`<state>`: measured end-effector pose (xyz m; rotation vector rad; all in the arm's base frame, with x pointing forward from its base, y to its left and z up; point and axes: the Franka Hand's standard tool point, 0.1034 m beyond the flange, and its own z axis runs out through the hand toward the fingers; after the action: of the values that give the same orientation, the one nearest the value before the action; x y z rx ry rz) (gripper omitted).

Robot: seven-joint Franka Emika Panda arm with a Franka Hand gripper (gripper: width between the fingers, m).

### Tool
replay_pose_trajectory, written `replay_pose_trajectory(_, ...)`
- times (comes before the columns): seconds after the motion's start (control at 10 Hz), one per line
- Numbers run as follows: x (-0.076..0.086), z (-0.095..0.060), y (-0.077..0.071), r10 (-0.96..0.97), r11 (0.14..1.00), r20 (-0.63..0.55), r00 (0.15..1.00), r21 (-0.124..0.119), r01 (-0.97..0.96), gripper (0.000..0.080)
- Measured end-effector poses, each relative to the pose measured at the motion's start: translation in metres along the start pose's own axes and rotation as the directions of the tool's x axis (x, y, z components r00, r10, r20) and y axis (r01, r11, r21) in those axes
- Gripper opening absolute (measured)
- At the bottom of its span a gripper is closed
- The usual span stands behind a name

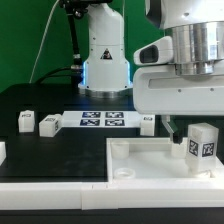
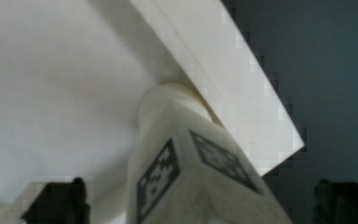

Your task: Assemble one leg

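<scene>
A leg (image 1: 203, 143), a small white block with black-and-white marker tags, stands upright at the near right corner of the large white tray-like panel (image 1: 140, 160) on the exterior view's right. My gripper (image 1: 190, 135) hangs over it, open, with one finger (image 1: 172, 134) showing beside the leg. In the wrist view the leg (image 2: 190, 150) lies between the two dark fingertips (image 2: 60, 202), with a gap on each side. Its far end meets the panel's rim (image 2: 211, 70). My gripper (image 2: 202, 208) holds nothing.
The marker board (image 1: 103, 121) lies flat at the table's middle back. Loose legs lie at its left (image 1: 25, 121) (image 1: 48, 124) and one at its right (image 1: 147, 123). Another white part shows at the far left edge (image 1: 2, 150). The robot base (image 1: 103, 55) stands behind.
</scene>
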<state>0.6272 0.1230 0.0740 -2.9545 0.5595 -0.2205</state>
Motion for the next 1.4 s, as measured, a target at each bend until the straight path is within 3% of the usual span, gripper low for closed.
replay_pose_trajectory(0.2,0.000,0.002,-0.003,-0.257,0.966,0.006,0.966,-0.008,0.257,0.0648)
replay_pose_trajectory(0.4,-0.004,0.009,-0.003,-0.514,0.857,0.021,0.858,-0.028,0.514,0.0648)
replay_pose_trajectory(0.6,-0.007,0.014,0.005,-0.628,0.777,0.028,0.778,-0.032,0.628,0.0648)
replay_pose_trajectory(0.8,-0.007,0.014,0.005,-0.644,0.763,0.029,0.764,-0.033,0.645,0.0623)
replay_pose_trajectory(0.9,-0.007,0.014,0.005,-0.644,0.763,0.029,0.764,-0.033,0.645,0.0420)
replay_pose_trajectory(1.0,-0.007,0.014,0.005,-0.644,0.763,0.029,0.764,-0.033,0.645,0.0420)
replay_pose_trajectory(1.1,-0.006,0.014,0.005,-0.630,0.775,0.028,0.776,-0.034,0.631,0.0267)
replay_pose_trajectory(1.4,-0.004,0.014,0.008,-0.515,0.857,0.002,0.857,-0.036,0.515,0.0269)
